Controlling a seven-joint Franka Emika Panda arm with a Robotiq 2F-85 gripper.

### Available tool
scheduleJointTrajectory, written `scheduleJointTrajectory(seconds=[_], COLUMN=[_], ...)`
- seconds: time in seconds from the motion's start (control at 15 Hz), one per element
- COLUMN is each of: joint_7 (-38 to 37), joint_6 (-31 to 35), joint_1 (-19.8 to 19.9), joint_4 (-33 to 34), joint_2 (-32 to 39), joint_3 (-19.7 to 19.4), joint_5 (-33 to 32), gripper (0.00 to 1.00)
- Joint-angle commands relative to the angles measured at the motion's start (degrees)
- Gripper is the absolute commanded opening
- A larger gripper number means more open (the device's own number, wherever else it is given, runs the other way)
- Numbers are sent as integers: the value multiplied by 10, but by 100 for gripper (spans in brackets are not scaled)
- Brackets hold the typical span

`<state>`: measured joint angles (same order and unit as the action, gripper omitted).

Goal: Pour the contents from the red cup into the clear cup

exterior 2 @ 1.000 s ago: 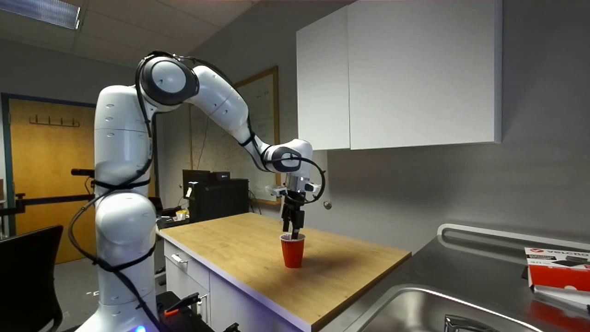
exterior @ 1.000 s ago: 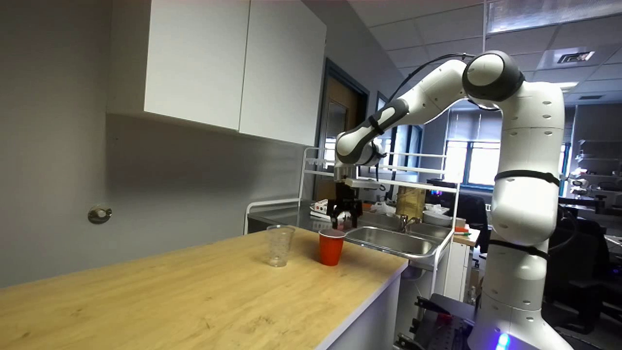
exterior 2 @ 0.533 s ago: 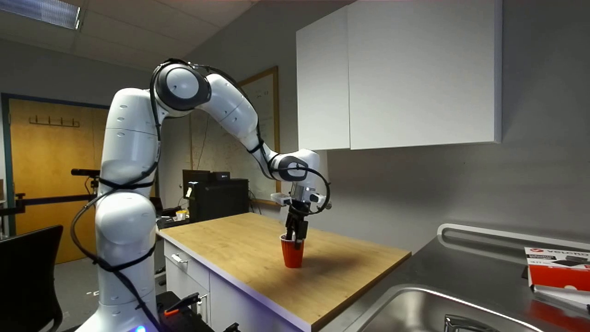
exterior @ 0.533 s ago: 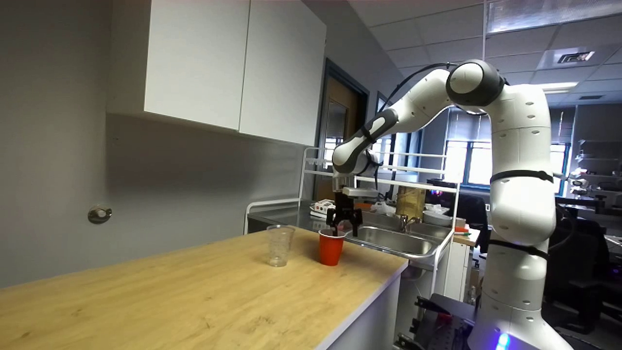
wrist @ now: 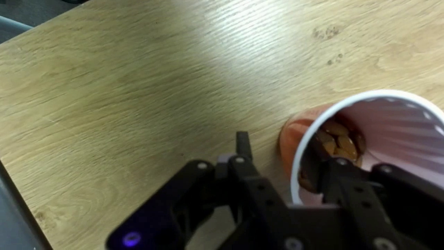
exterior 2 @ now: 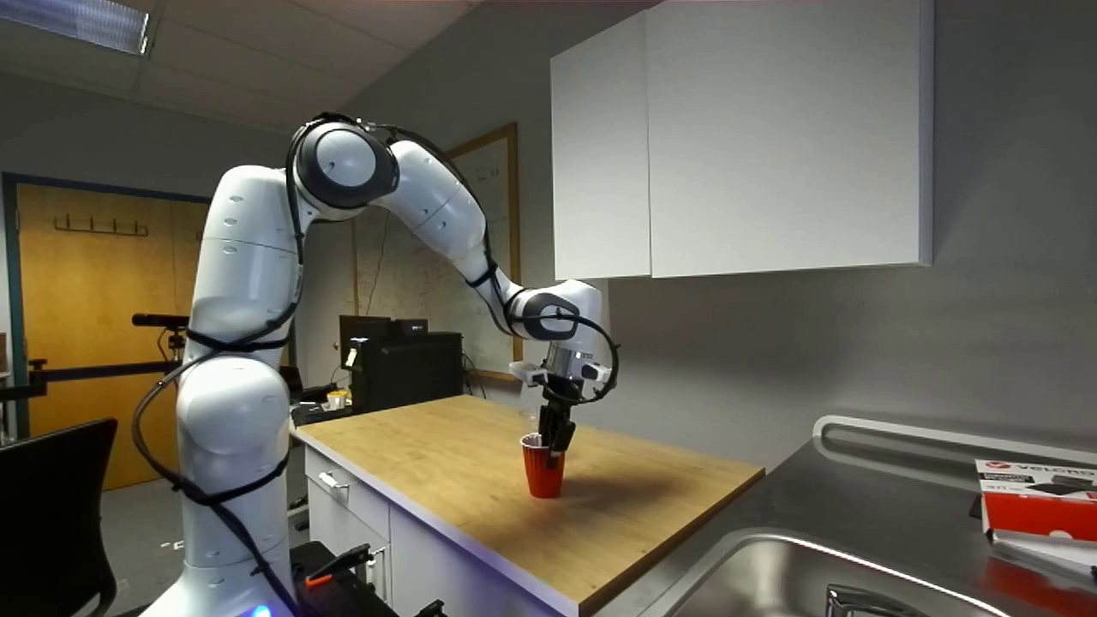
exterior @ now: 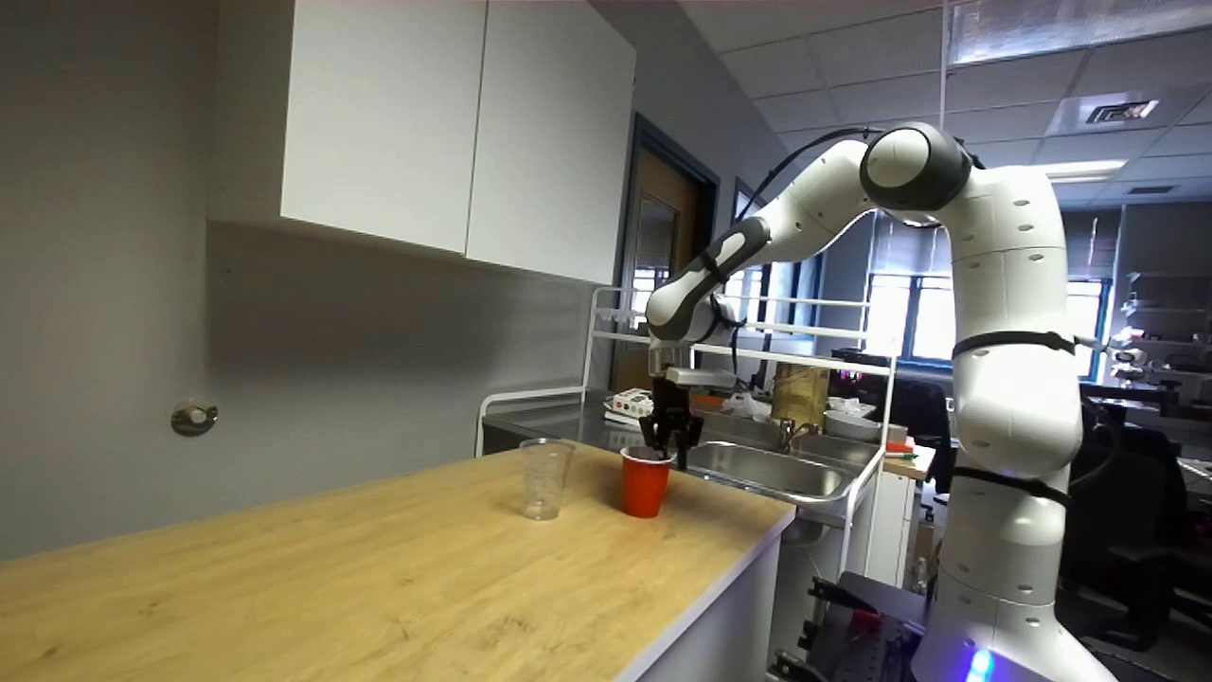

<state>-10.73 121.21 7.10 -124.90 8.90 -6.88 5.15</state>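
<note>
Upright on the wooden counter, the red cup (exterior: 645, 488) (exterior 2: 542, 476) (wrist: 291, 140) shows in both exterior views. Brown nut-like pieces (wrist: 346, 145) lie in its bottom in the wrist view. The clear cup (exterior: 544, 483) stands beside it, upright; it is out of the wrist view. My gripper (wrist: 279, 144) points down at the red cup's rim, one finger inside the cup and one outside. A gap shows between the outer finger (wrist: 243, 144) and the cup wall, so the jaws stand part-way open, straddling the wall without a grip.
The wooden counter (exterior: 360, 578) ends at an edge close to the red cup. A metal sink (exterior: 757, 469) lies past that edge, with a white rack (exterior: 876, 455) around it. A wall cabinet (exterior 2: 771, 146) hangs over the back, and a red-white box (exterior 2: 1037, 506) sits by the sink.
My gripper has come down, bringing one finger into the red cup. Its fingers have drawn closer together during the last half second. Both cups stay where they were.
</note>
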Motion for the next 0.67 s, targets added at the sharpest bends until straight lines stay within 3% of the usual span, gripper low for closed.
scheduleJointTrajectory(seconds=[0.0, 0.07, 0.27, 0.6], joint_7=[9, 10, 20, 9], joint_6=[-13, -13, -14, -13], joint_1=[2, 1, 0, -11], joint_4=[15, 16, 20, 22], joint_2=[-4, -9, -28, -81], joint_3=[-1, 0, 3, 11], joint_5=[19, 23, 45, 59], gripper=[13, 6, 0, 5])
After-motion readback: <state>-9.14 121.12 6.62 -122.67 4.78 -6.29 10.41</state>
